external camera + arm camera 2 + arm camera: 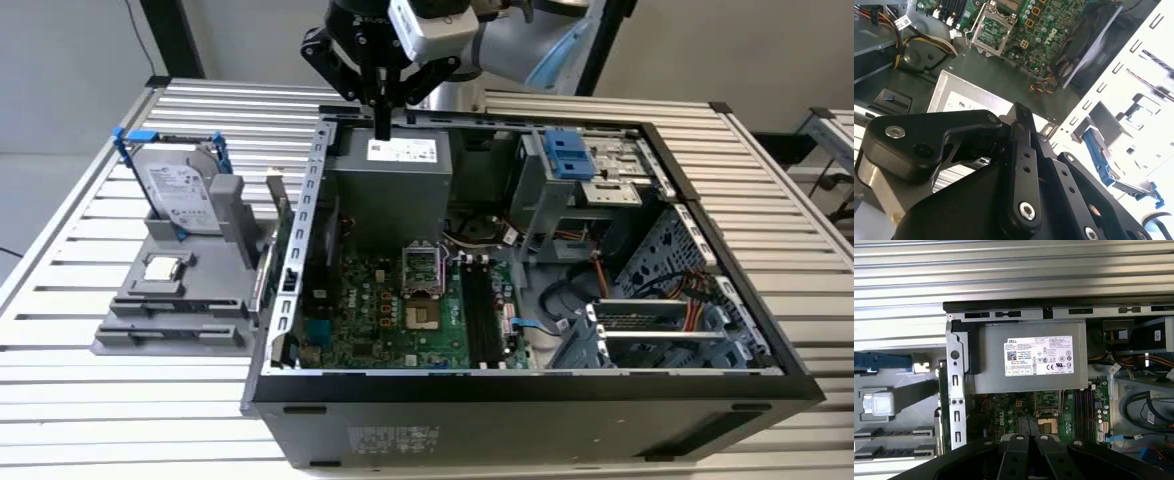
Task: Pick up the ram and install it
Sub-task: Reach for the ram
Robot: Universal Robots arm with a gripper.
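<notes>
My gripper (383, 130) hangs shut, with nothing between its fingers, above the back edge of the open computer case (287, 330), over the grey power supply (390, 180). Its black fingers (1021, 130) press together, and in the first wrist view the gripper (1026, 441) sits over the motherboard. The ram (279, 205) sits in the long, low holders at the front of the grey fixture (160, 320), on the exterior view's left. In the first wrist view the ram (941, 395) is at the lower left. It is apart from the gripper.
Long black memory slots (481, 310) run across the green motherboard (374, 310), next to the processor socket (424, 270). On the fixture stand a silver hard drive (174, 195) in a blue frame and a small chip (163, 267). Cables and drive cages (641, 330) occupy the case's right side.
</notes>
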